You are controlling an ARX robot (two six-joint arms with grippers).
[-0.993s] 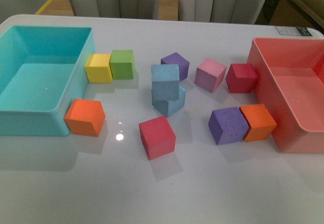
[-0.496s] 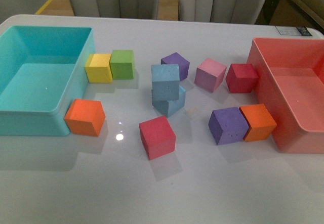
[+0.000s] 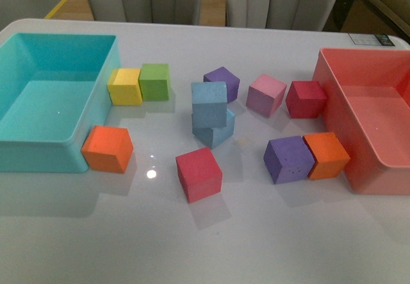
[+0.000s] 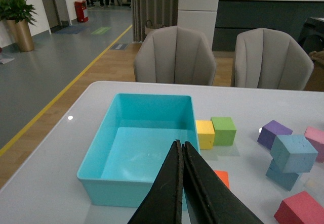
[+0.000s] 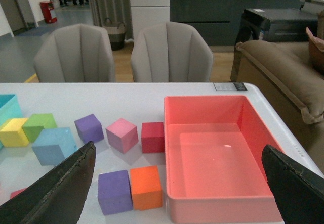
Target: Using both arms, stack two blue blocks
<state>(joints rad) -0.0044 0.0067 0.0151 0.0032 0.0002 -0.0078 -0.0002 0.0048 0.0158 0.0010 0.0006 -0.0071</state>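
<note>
Left fingers (image 4: 181, 183) were pressed flat together, clenched on nothing, held high, short of the near wall of the turquoise bin (image 4: 101, 148). Right fingers (image 5: 177, 183) were spread wide apart, released, one at each side of the wrist view, with the pink bin (image 5: 172, 133) and several cubes showing between them. Neither arm appeared in the front view.

At the centre of the table (image 3: 256, 245) the two blue blocks were stacked: the upper blue block (image 3: 209, 104) sat on the lower blue block (image 3: 218, 130), twisted a little so the lower one's corner poked out toward 4 o'clock. A purple cube (image 3: 223, 80) sat just beside the stack at 1 o'clock; whether it touched, I couldn't tell. A red cube (image 3: 199, 174) lay near at 6 o'clock, apart from the stack.

To 10 o'clock, a yellow cube (image 3: 124, 86) and a green cube (image 3: 155, 81) touched each other, the yellow one against the turquoise bin's wall. An orange cube (image 3: 107, 148) sat by that bin's near corner at 8 o'clock.

Off to 3 o'clock, a pink cube (image 3: 266, 95) and a dark red cube (image 3: 306, 98) stood just beside each other, the red one hard by the pink bin. At 4 o'clock a second purple cube (image 3: 288, 158) touched a second orange cube (image 3: 327, 155), which met the pink bin's edge.

The near stretch of table lay open and glossy right across to its front edge.
</note>
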